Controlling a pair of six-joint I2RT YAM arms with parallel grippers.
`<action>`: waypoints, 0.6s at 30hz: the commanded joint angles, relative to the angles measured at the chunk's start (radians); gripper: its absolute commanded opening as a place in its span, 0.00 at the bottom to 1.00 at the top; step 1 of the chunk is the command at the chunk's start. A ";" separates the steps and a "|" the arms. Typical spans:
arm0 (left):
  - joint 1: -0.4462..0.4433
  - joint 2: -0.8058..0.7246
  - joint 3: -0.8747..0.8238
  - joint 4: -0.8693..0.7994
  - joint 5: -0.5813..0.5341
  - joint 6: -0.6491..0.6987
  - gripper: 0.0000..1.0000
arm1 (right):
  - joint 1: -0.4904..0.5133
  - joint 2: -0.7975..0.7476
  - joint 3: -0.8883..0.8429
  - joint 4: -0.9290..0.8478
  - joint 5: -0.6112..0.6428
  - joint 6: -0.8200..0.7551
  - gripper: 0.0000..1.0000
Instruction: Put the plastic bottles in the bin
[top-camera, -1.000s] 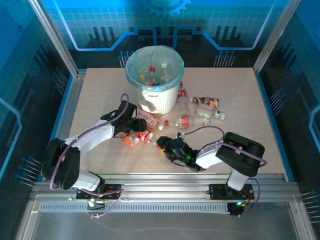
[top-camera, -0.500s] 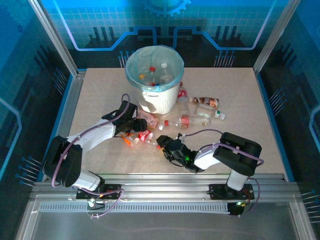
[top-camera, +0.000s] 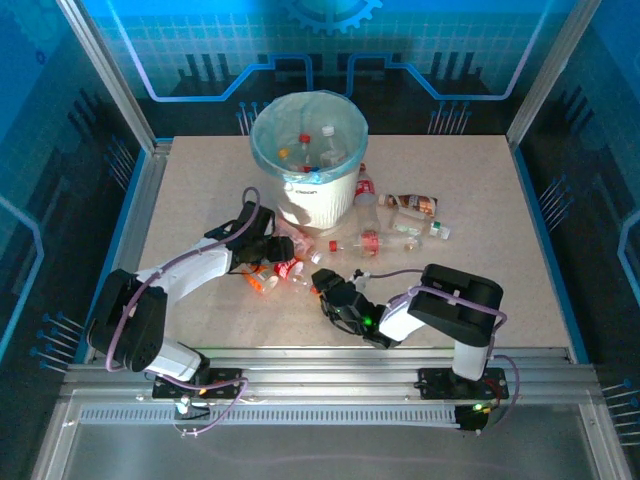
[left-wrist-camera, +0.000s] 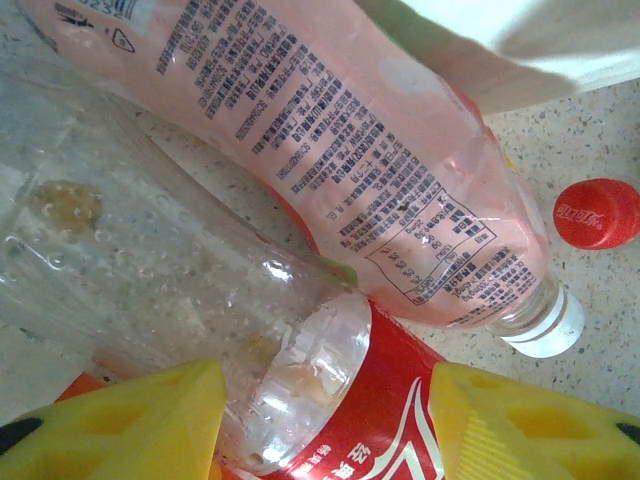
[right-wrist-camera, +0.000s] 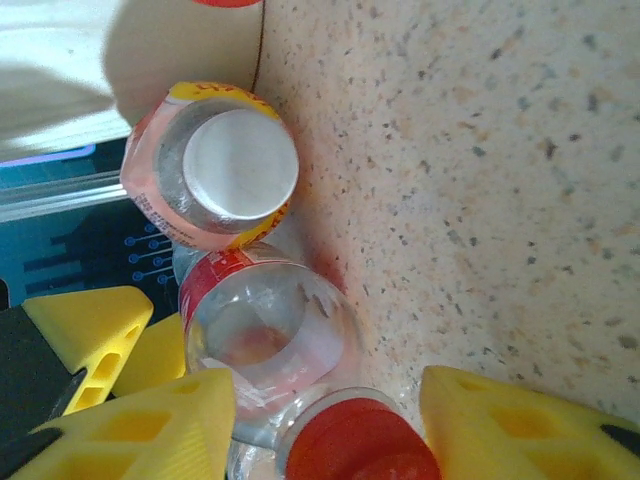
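The white bin (top-camera: 308, 190) with its teal bag stands at the back centre and holds several bottles. Just in front of it lies a cluster: a pink bottle (left-wrist-camera: 380, 150), a clear red-labelled bottle (left-wrist-camera: 330, 400) and an orange one (top-camera: 259, 283). My left gripper (top-camera: 271, 250) (left-wrist-camera: 328, 425) is open, its yellow fingers on either side of the red-labelled bottle. My right gripper (top-camera: 322, 284) (right-wrist-camera: 328, 425) is open at the cluster's right end, with the red-labelled bottle's red cap between its fingers.
More bottles lie right of the bin: a red-labelled one (top-camera: 365, 190), a brown one (top-camera: 412, 204), and clear ones (top-camera: 362, 243) (top-camera: 428, 229). A red-capped bottle lies on the table. The bin's wall (right-wrist-camera: 50, 80) stands close behind the cluster.
My right gripper has barely moved, closing slightly at the bottle cluster. The left gripper has barely shifted.
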 joint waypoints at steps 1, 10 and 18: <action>0.000 0.021 -0.036 0.002 0.016 -0.029 0.58 | 0.022 0.081 0.025 -0.023 -0.066 0.090 0.48; -0.001 -0.032 -0.005 -0.023 0.019 -0.035 0.58 | 0.027 -0.021 0.003 -0.129 -0.011 0.056 0.30; -0.006 -0.191 0.074 -0.097 -0.032 0.012 0.58 | 0.033 -0.252 -0.007 -0.371 0.025 -0.094 0.17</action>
